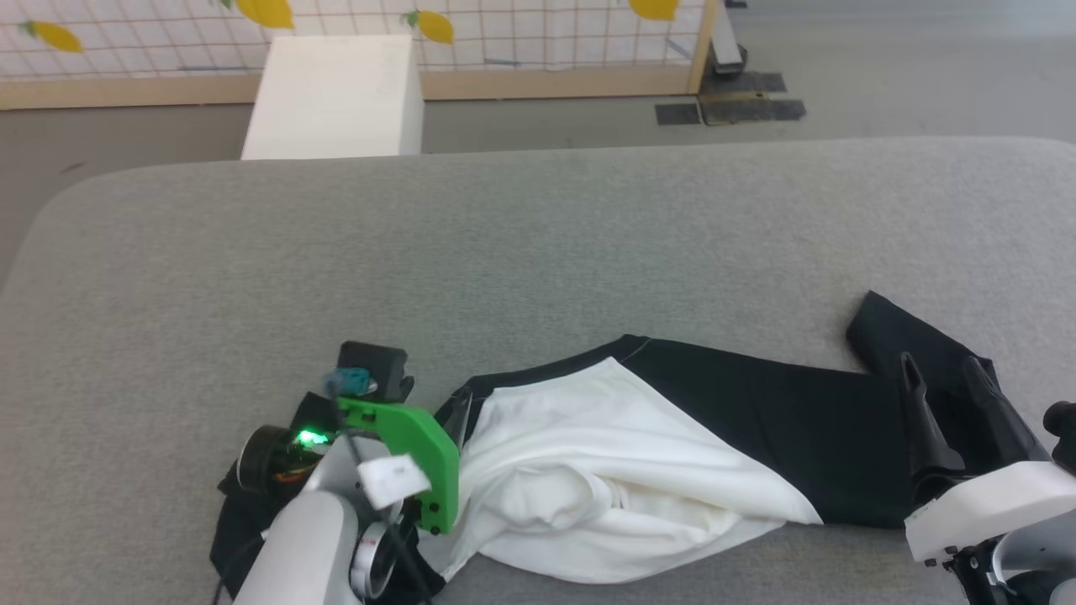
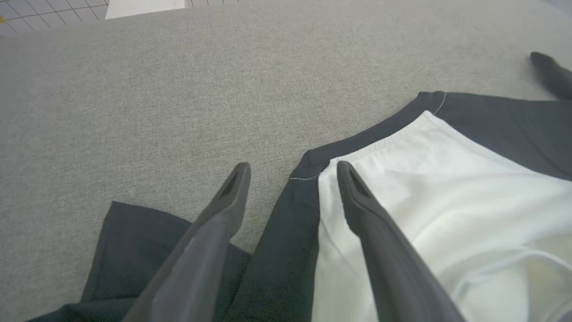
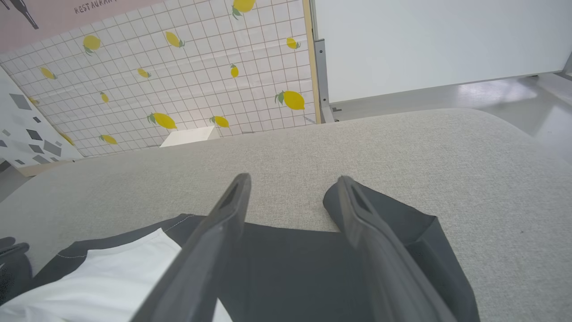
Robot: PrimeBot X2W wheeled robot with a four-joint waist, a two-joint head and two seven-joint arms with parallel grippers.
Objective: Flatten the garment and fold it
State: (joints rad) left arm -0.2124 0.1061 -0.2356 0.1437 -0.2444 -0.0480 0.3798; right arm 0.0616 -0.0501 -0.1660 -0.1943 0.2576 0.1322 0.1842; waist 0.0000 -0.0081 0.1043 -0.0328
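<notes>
- The garment (image 1: 605, 454) is lying crumpled near the front edge of the grey table (image 1: 504, 252).
- The left hand (image 2: 292, 172) is standing wide over its black shoulder seam, gripping nothing.
- The right hand (image 1: 946, 374) is hovering wide over a black sleeve, empty.

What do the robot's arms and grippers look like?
The left gripper and right gripper each have two long, dark grey, pointed fingers. The left arm is pale, with a green bracket, a green light, a white tag and black cable. The right wrist is white.
</notes>
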